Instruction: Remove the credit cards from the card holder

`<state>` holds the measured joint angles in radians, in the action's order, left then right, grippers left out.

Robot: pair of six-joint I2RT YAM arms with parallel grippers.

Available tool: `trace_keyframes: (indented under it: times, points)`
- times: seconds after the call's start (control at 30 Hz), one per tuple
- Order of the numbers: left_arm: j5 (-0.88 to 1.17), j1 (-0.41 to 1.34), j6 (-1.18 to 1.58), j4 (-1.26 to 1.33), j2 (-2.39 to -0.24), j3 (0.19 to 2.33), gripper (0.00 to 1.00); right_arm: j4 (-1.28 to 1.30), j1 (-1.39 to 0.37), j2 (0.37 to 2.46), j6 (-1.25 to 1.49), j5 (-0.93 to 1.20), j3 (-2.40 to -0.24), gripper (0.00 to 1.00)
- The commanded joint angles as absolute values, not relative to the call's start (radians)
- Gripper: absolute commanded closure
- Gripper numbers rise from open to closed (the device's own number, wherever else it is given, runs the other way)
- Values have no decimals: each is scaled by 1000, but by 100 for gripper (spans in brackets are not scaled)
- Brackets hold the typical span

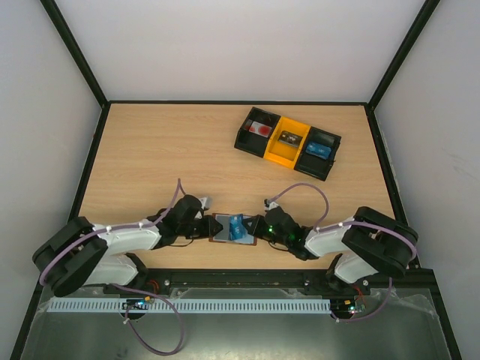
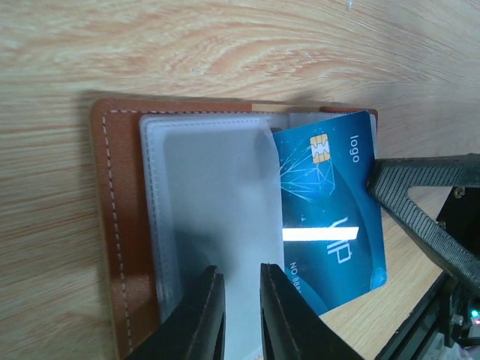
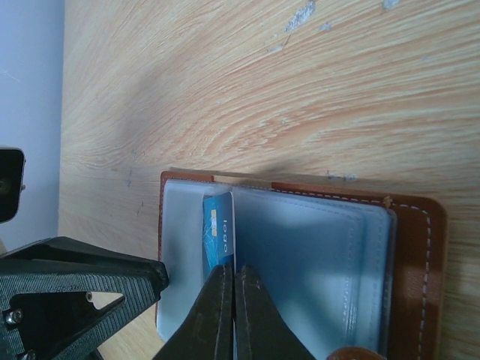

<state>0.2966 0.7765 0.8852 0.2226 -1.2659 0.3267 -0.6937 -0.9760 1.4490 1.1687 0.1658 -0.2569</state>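
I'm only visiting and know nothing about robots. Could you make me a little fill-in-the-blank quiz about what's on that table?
1. The brown card holder lies ___ on the table, its pale sleeves showing.
2. The credit card sticking out of it is ___ in colour.
3. The word printed beside the card's gold chip is ___.
4. The middle bin of the tray is ___, between two black ones.

Missing words: open; blue; logo; yellow.

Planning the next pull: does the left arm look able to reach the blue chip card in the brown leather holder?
Probably yes: the blue chip card sticks half out of its clear sleeve, bare corner just beside the left gripper.
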Motion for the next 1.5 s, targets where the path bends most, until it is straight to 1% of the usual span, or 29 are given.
trace_keyframes:
  times: [0.0, 0.2, 0.33, 0.53, 0.63, 0.7, 0.8, 0.9, 1.03, 1.23, 1.37, 1.47]
  points:
    - [314, 798, 888, 288, -1306, 344, 86, -765, -973, 1480, 1193, 184, -233, 98]
    - [316, 807, 882, 334, -1391, 344, 90, -825, -973, 1530, 1213, 223, -237, 97]
    - [314, 806, 887, 336, -1435, 341, 91, -864, -973, 1553, 1221, 241, -236, 94]
    - [287, 807, 891, 330, -1434, 326, 92, -872, -973, 1579, 1221, 244, -241, 87]
    - [285, 806, 890, 330, -1444, 324, 92, -874, -971, 1594, 1222, 247, -245, 86]
    - [288, 807, 891, 334, -1450, 322, 92, -882, -972, 1600, 1220, 250, -246, 88]
    - [290, 807, 893, 332, -1443, 321, 92, -889, -972, 1586, 1218, 242, -237, 97]
    - [282, 807, 891, 312, -1424, 327, 89, -825, -971, 1534, 1193, 213, -239, 98]
    - [270, 806, 889, 287, -1400, 340, 84, -676, -971, 1440, 1144, 155, -255, 98]
    - [273, 806, 864, 205, -1337, 400, 78, -515, -970, 1310, 1092, 88, -263, 98]
    - [290, 807, 836, 152, -1265, 438, 65, -397, -968, 1227, 1005, 116, -305, 98]
    - [333, 807, 789, 102, -1204, 461, 52, -331, -967, 1154, 936, 175, -336, 98]
